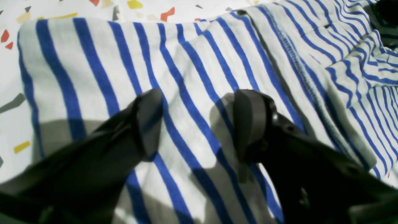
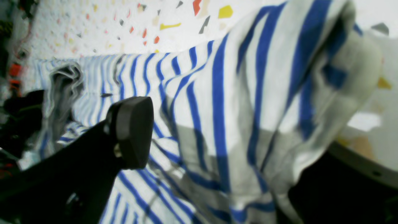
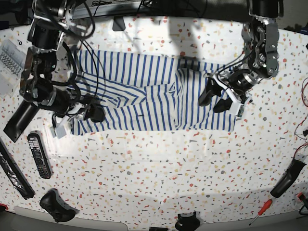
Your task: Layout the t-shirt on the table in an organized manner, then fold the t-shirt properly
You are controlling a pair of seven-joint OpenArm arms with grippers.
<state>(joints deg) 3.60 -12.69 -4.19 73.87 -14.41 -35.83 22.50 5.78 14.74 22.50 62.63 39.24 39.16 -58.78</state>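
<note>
The t-shirt [image 3: 144, 91], white with thin blue stripes, lies spread across the far half of the speckled table [image 3: 159, 173], with wrinkles near its middle. My left gripper [image 3: 216, 98] hangs over the shirt's right end. In the left wrist view my left gripper [image 1: 199, 124] is open, both dark fingers [image 1: 149, 121] just above flat striped cloth [image 1: 102, 68], nothing between them. My right gripper [image 3: 90, 113] is at the shirt's lower left corner. In the right wrist view my right gripper [image 2: 224, 130] stands wide open; one finger [image 2: 133, 130] shows, and a raised fold of the t-shirt [image 2: 279, 77] hides the other.
A remote control [image 3: 38, 155], a long black bar [image 3: 13, 169] and a black game controller [image 3: 57, 207] lie at the front left. A screwdriver [image 3: 261, 210] and a black handle [image 3: 288, 178] lie at the front right. Cables hang from the arm on the left.
</note>
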